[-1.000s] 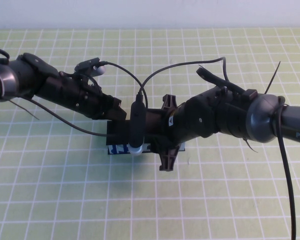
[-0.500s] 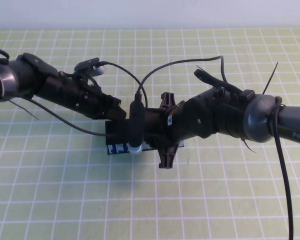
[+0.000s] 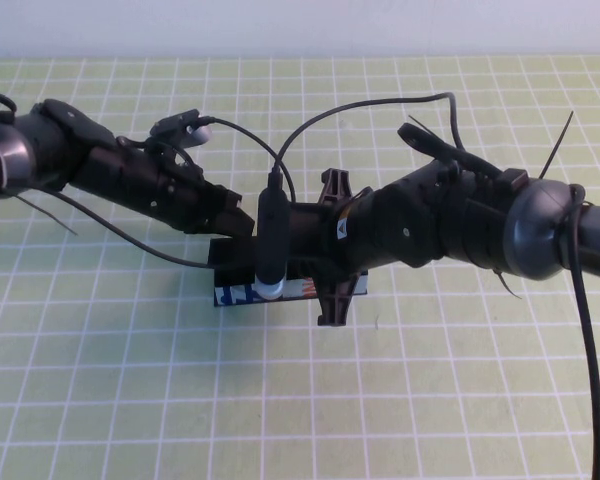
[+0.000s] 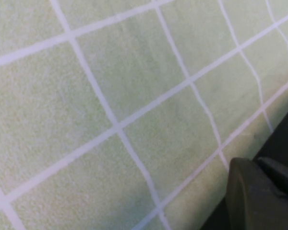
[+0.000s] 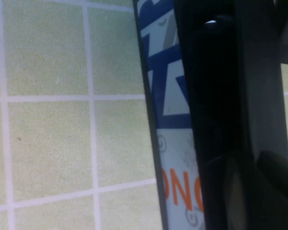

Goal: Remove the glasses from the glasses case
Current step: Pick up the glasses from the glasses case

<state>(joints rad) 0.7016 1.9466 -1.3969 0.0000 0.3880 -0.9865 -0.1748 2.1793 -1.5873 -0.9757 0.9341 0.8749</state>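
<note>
The glasses case lies at the table's middle, its white side with blue and orange marks facing me. Both arms meet over it and cover its top. My left gripper rests at the case's left end, and in its wrist view the left gripper sits beside a dark edge of the case. My right gripper reaches down into the case from the right. In the right wrist view the glasses show as a glossy black shape inside the case, with the right gripper right at them.
A green cloth with a white grid covers the table up to a pale wall at the back. A black camera cable with a white end hangs in front of the case. More cables loop above both arms.
The right arm has shifted a little to the right and its wrist sits slightly higher in the picture. The left arm has edged up a little. The case stays put.
</note>
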